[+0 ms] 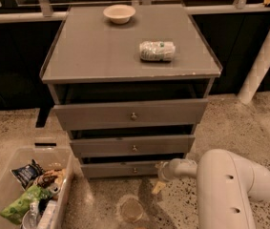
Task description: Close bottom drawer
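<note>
The grey cabinet (129,56) has three drawers, all pulled out a little. The bottom drawer (120,169) is the lowest and slimmest, with a small round knob (135,170) at its centre. Its front stands slightly out from the cabinet. My gripper (159,182) is low at the right end of the bottom drawer's front, just in front of it near the floor. My white arm (230,185) comes in from the lower right.
A cream bowl (119,13) and a lying can (157,51) rest on the cabinet top. A clear bin (25,190) of snack packets stands at the lower left. A round flat patch marks the speckled floor below the drawers. A white post (263,61) leans at right.
</note>
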### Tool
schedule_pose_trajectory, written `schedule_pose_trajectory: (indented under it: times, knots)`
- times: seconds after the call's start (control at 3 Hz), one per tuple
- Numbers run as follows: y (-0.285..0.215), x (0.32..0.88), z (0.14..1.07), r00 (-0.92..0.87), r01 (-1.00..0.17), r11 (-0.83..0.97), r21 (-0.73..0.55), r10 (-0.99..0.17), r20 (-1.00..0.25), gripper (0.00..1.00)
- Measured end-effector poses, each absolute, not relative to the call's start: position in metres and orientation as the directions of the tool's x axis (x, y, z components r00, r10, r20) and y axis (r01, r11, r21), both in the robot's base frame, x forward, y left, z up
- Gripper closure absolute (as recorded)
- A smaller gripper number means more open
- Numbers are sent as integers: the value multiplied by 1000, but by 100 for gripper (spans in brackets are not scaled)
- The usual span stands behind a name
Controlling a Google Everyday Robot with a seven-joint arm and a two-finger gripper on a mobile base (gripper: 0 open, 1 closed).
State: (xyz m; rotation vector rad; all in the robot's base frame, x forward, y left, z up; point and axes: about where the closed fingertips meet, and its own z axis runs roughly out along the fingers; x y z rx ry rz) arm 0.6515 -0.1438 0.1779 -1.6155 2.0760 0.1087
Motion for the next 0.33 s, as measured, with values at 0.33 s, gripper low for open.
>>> schedule_pose_trajectory:
  times: [0.33]
  knots:
    - [-143, 648, 178, -168, -927, 291, -238, -886, -432, 0]
